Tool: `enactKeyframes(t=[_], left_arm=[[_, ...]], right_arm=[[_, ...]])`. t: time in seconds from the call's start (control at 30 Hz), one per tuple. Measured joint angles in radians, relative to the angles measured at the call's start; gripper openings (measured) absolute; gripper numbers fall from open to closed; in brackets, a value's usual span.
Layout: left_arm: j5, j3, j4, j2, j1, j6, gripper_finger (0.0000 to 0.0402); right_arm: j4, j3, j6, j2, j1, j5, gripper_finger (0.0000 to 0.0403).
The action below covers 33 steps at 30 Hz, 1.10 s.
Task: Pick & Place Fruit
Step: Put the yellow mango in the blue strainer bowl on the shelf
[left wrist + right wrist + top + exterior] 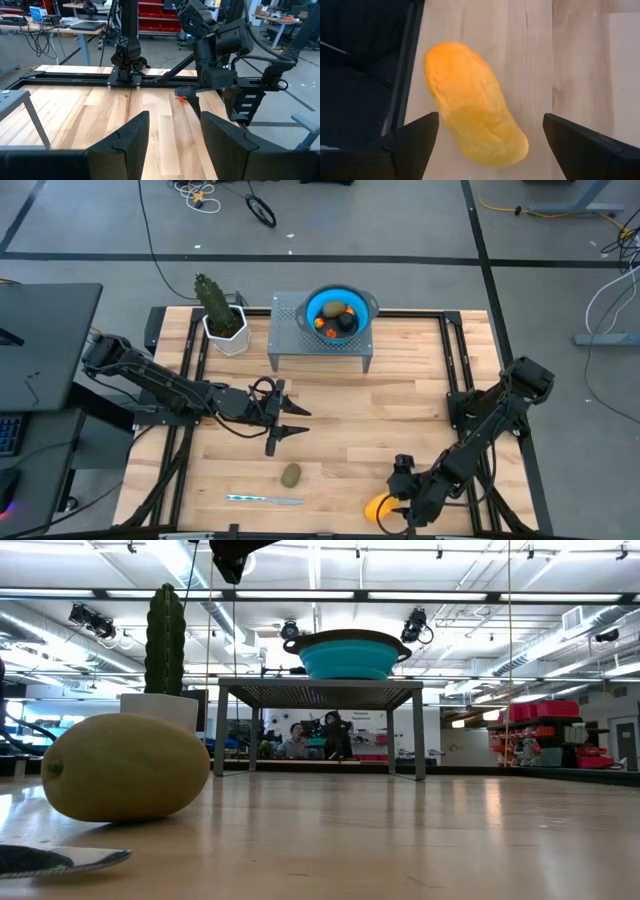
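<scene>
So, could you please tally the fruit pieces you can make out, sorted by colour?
Olive-green: 2, one on the table, one in the blue bowl.
Near-black: 1, in the bowl.
Orange-red bits: at least 2 visible.
Yellow-orange: 1, under the right gripper.
Total: at least 6 visible.

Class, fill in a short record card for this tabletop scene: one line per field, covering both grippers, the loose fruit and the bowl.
Left gripper: open, empty, over mid-table.
Right gripper: open, straddling the yellow-orange fruit at the table's near edge, not yet closed on it.
Olive-green fruit: loose on the table, beside the knife.
Blue bowl: on the grey stand, holding a near-black ball, an olive-green oval and orange bits.
Cactus: in a white pot, beside the stand.
</scene>
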Motion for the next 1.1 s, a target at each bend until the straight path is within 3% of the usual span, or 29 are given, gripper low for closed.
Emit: enactKeyframes(t=[0.3, 0.77, 1.1], left_arm=[[-0.002, 0.000, -0.005, 0.000, 0.000, 0.000, 0.0187], [-0.002, 0.000, -0.005, 0.000, 0.000, 0.000, 0.0187], [-0.002, 0.000, -0.005, 0.000, 0.000, 0.000, 0.0187]], right_arm=[[0.058, 0.000, -0.007, 0.112, 0.022, 0.011, 0.0369], [0.054, 0.000, -0.009, 0.120, 0.017, 0.099, 0.0338], [0.054, 0.000, -0.003, 0.120, 0.015, 0.124, 0.0272]])
